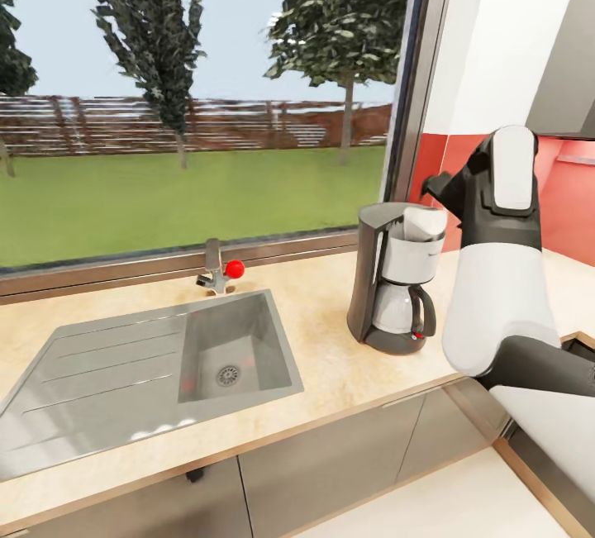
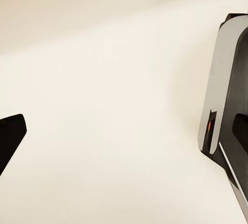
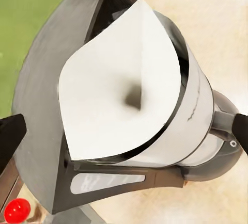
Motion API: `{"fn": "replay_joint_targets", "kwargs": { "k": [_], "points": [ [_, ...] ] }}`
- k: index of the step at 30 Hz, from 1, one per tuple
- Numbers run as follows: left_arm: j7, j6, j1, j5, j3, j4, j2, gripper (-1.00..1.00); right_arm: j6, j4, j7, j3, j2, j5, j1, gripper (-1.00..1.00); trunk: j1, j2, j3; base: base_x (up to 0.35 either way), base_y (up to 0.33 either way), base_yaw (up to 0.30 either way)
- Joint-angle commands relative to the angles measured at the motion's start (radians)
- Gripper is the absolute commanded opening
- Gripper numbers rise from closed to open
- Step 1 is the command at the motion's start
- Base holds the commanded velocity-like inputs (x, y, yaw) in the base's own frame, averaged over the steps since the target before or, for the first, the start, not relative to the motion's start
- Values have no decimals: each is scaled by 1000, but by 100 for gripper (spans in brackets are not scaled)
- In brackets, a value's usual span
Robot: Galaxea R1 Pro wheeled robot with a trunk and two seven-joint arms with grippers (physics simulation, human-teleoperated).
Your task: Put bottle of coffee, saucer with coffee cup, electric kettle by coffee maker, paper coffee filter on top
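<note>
The coffee maker (image 1: 392,282) stands on the beige countertop (image 1: 322,315), right of the sink. On its top rests the white paper coffee filter (image 1: 426,222), an open cone (image 3: 121,87) sitting in the machine's basket, with the glass carafe and its handle (image 3: 225,131) below it. My right gripper (image 1: 435,187) hovers just above the machine's top, open (image 3: 124,133), its black fingertips (image 3: 10,136) spread wide on either side of the filter and apart from it. My left gripper (image 2: 124,133) hangs open over a pale floor, holding nothing.
An inset steel sink (image 1: 124,373) with a red-knobbed tap (image 1: 221,269) lies left of the machine. A big window runs behind the counter, and a red wall (image 1: 570,216) is at the right. Grey cabinets (image 1: 330,464) sit below. My right arm (image 1: 496,273) hides the counter's right end.
</note>
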Motion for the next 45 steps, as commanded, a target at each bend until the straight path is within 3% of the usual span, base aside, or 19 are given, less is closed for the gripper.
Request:
{"fn": "replay_joint_targets", "kwargs": {
  "k": [1, 10, 13, 15, 18, 19, 24, 26, 29, 32, 36, 37, 41, 42, 45],
  "points": [
    [-1, -2, 0, 3, 4, -2, 0, 100, 10, -6, -10, 2, 1, -8, -1, 100, 1, -2, -2, 0, 0, 0],
    [-1, -3, 0, 2, 4, -2, 0, 100, 13, -60, -8, 12, -6, -5, -1, 100, 1, -2, -2, 0, 0, 0],
    [-1, -3, 0, 2, 4, -2, 0, 100, 15, -93, -9, 12, -22, -1, -1, 100, 1, -2, -2, 0, 0, 0],
    [-1, -3, 0, 1, 4, -2, 0, 100, 15, -108, -9, 13, -58, 4, -1, 100, 1, -2, -2, 0, 0, 0],
    [-1, -5, 0, 0, 4, -2, -1, 100, 16, -110, -8, 13, -149, 14, 1, 100, 1, -2, -2, 0, 0, 0],
    [-1, -5, 0, 0, 4, -3, -1, 100, 16, -110, -8, 13, -166, 15, 4, 100, 1, -2, -2, 0, 0, 0],
    [-1, -9, 0, 0, 4, -3, -1, 100, 17, -110, -7, 13, -328, 29, 60, 100, 1, -2, -2, 0, 0, 0],
    [-1, -10, 0, 0, 4, -3, -2, 100, 18, -110, -6, 13, -368, 32, 96, 100, 1, -2, -2, 0, 0, 0],
    [-1, -12, 0, 0, 5, -4, -2, 100, 20, -110, -6, 13, -408, 41, 176, 100, 1, -2, -2, 0, 0, 0],
    [-2, -12, 0, 0, 6, -6, -2, 100, 20, -110, -6, 13, -419, 43, 242, 100, 1, -2, -2, 0, 0, 0],
    [-7, -13, 0, 1, 6, -11, -2, 100, 19, -109, -3, 23, -417, 42, 372, 100, 1, -2, -2, 0, 0, 0],
    [-9, -14, -1, 1, 6, -13, -3, 100, 19, -103, 76, 51, -414, 41, 494, 100, 1, -2, -2, 0, 0, 0],
    [-10, -14, -1, -1, 5, -11, -8, 100, 19, -52, 194, 87, -404, 42, 634, 100, 1, -2, -2, 0, 0, 0],
    [-10, -14, -1, -1, 5, -8, -9, 100, 18, 1, 224, 99, -375, 44, 713, 100, 1, -2, -2, 0, 0, 0],
    [-10, -15, -1, -1, 6, -7, -9, 100, 18, 48, 232, 103, -327, 48, 749, 100, 1, -2, -2, 0, 0, 0]
  ]
}}
